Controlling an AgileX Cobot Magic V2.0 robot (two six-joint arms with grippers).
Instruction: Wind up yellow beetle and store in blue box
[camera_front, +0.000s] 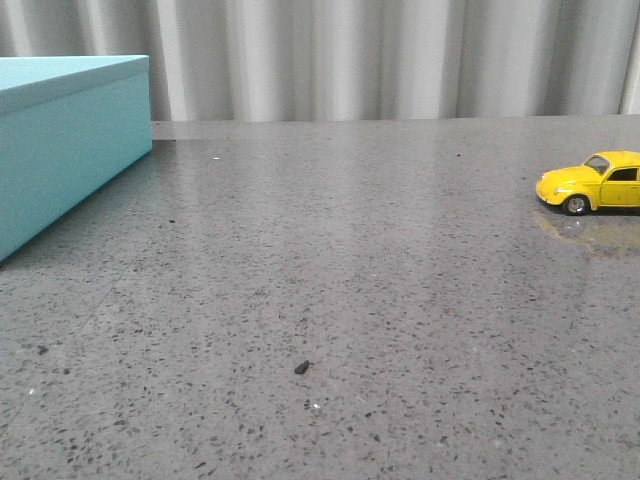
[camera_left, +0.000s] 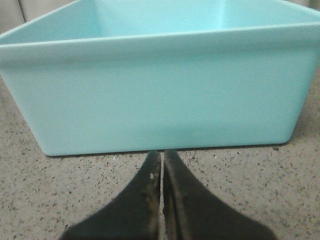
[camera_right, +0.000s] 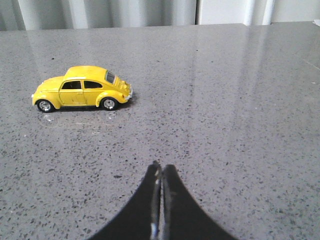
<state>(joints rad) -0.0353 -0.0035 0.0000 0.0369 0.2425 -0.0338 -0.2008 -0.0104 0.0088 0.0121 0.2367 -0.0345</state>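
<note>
Yellow beetle (camera_front: 596, 182) — turquoise-blue box (camera_front: 60, 140) — grey speckled table (camera_front: 330, 300).

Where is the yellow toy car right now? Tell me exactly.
In the front view the yellow toy car stands on its wheels at the far right edge of the table, well apart from the blue box at the far left, with nothing touching it.

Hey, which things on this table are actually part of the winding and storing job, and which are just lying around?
Part of the job:
- small bright yellow toy beetle car, standing on its wheels
- large light turquoise-blue box
- right gripper, shut, empty
- left gripper, shut, empty

Just lying about:
- small dark crumb on the speckled grey stone table
</note>
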